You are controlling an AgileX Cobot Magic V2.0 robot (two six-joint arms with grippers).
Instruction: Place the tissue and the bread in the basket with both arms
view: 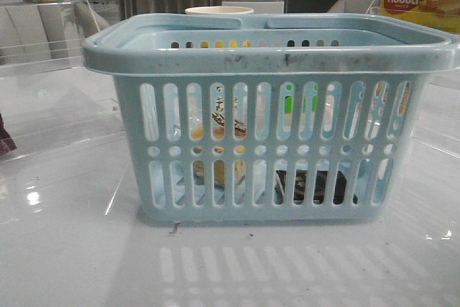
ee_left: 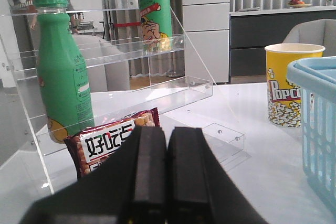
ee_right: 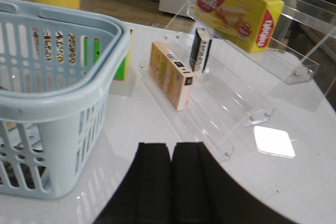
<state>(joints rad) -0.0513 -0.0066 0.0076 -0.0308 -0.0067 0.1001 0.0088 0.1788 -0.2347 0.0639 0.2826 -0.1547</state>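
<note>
The light blue basket (view: 269, 55) stands in the middle of the table. Through its slots I see the bread (view: 215, 170), yellow-brown with a dark label, standing inside at the left. The dark tissue pack (view: 313, 186) lies flat on the basket floor at the right. Neither gripper shows in the front view. My left gripper (ee_left: 167, 132) is shut and empty, left of the basket (ee_left: 317, 124). My right gripper (ee_right: 172, 148) is shut and empty, low over the table to the right of the basket (ee_right: 63, 103).
On the left, a clear acrylic shelf (ee_left: 157, 95) holds a green bottle (ee_left: 63, 82) and a red snack bag (ee_left: 107, 140). A popcorn cup (ee_left: 291, 85) stands behind the basket. The right shelf holds a nabati box (ee_right: 239, 11), an orange box (ee_right: 170, 74) and a dark pack (ee_right: 201, 50).
</note>
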